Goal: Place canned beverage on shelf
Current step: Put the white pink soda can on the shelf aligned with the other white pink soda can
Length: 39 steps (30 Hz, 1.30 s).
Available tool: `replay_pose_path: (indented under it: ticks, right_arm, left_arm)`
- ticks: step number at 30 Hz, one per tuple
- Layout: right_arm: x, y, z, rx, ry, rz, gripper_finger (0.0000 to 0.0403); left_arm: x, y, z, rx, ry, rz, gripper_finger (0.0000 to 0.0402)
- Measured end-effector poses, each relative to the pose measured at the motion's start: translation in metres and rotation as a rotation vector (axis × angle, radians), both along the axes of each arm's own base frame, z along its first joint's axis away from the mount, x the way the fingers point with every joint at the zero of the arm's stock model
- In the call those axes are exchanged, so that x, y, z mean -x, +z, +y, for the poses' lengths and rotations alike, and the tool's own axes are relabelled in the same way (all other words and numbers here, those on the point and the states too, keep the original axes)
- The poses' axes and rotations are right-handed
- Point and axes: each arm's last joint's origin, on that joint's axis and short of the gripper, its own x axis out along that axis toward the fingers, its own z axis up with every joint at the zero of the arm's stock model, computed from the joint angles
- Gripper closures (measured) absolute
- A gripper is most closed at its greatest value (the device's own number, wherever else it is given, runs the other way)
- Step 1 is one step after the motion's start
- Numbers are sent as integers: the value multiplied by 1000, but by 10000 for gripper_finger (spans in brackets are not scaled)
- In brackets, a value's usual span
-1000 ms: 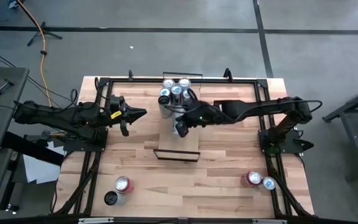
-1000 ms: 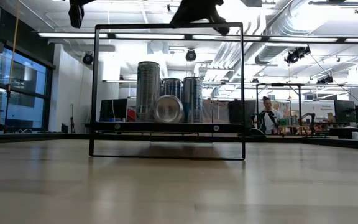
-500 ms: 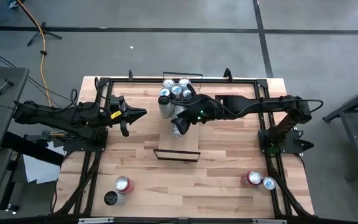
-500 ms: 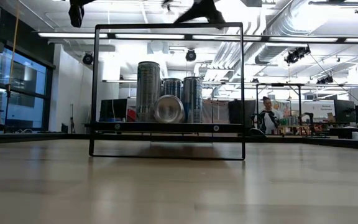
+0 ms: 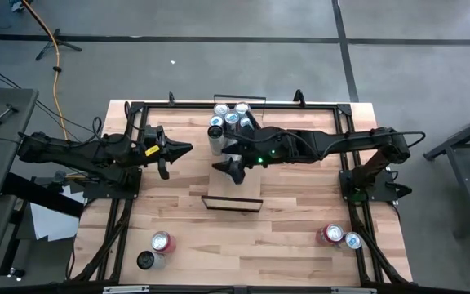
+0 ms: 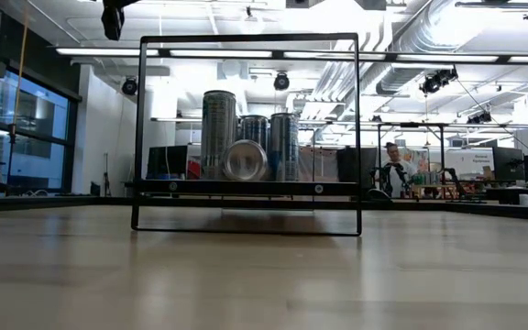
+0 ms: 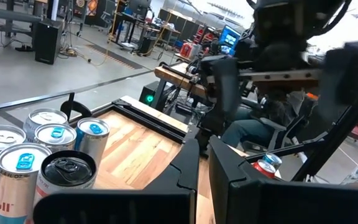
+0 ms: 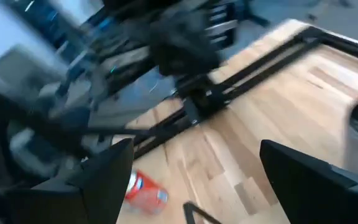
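The shelf (image 5: 235, 189) is a narrow plank with a black frame (image 6: 246, 188), in the middle of the table. Several cans (image 5: 231, 118) stand at its far end. In the low view one can (image 6: 247, 160) lies on its side in front of them, its end facing the near edge. My right gripper (image 5: 228, 170) hangs open above the shelf, nothing between its fingers (image 8: 107, 180). My left gripper (image 5: 178, 149) waits shut to the left of the shelf, pointing level at the cans (image 7: 48, 149).
Two cans (image 5: 155, 250) stand near the table's front left corner and two more (image 5: 341, 238) near the front right. A red can (image 8: 145, 193) shows on the wood in the right wrist view. Black rails (image 5: 121, 220) run along the table's sides.
My right gripper has opened wide and risen above the shelf, leaving the top of the low view, and has tipped up from pointing about halfway between down and level. The cans on the shelf have stayed where they were.
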Motion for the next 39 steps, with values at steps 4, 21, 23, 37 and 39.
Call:
replay_pose_path:
  ticks: [4, 21, 23, 37, 39]
  right_arm:
    - [0, -14, -18, -254, -211, 105, 66]
    - [-62, -121, -50, -215, -519, 803, 66]
    - [-66, -132, -55, -239, -527, 828, 66]
    - [-74, -164, -69, -273, -607, 851, 66]
    - [-73, -169, -69, -278, -611, 869, 66]
  left_arm:
    - [0, 0, 0, 0, 0, 0, 402]
    - [0, 0, 0, -34, -4, 10, 401]
    - [0, -1, 0, -30, -18, 13, 401]
    - [0, -1, -1, -25, -26, 13, 401]
    - [0, 1, -1, -22, -34, -3, 402]
